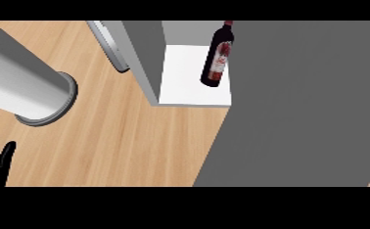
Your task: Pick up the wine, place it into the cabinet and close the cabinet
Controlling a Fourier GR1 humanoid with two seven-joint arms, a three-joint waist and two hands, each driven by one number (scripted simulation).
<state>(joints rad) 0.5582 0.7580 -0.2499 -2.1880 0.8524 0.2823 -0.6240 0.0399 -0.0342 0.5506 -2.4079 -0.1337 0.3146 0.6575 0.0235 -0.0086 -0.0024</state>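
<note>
The wine bottle (218, 57), dark glass with a red-and-white label, stands upright on the white shelf (184, 83) inside the cabinet, near the shelf's right side. No hand touches it. A wide grey door panel (296, 110) fills the right side of the view and covers the cabinet's right part. Only a black sliver of my left hand (7, 163) shows at the lower left edge, below a grey-white pillar. My right hand does not show.
The cabinet's grey left wall (147, 59) rises beside the shelf. A narrow grey panel (110, 44) leans out to its left. Light wooden floor (130, 140) spreads across the middle and left.
</note>
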